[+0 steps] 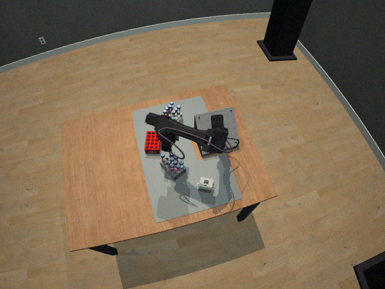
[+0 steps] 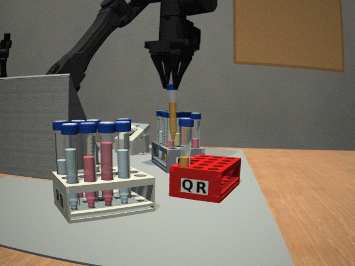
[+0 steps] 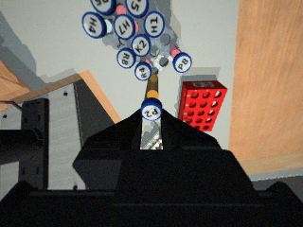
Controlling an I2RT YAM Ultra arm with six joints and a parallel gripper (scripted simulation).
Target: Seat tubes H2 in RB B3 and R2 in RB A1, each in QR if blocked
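My gripper [image 2: 171, 86] [image 3: 151, 113] is shut on the cap of a tube with orange liquid [image 2: 172, 114] [image 3: 151, 111]. Its label looks like P2 or R2. The tube hangs upright beside the grey rack RA [image 1: 177, 176] [image 2: 172, 160], its tip clear above rack height. RA holds several blue-capped tubes; one cap [image 3: 141, 45] seems to read K2, and I cannot make out H2. The white rack RB [image 2: 143, 182] holds several tubes with blue or pink liquid. The red rack QR [image 1: 152, 152] [image 2: 175, 183] has a tube [image 2: 185, 123] standing at its near left corner.
A pale box [image 1: 206, 183] [image 2: 137, 146] with a dark top part stands beyond RA; its lamp state cannot be told. The arm's grey base block [image 1: 202, 124] [image 2: 31, 126] stands beside the racks. The tall tubes in RA, RB and QR stick up around the held tube's height zone.
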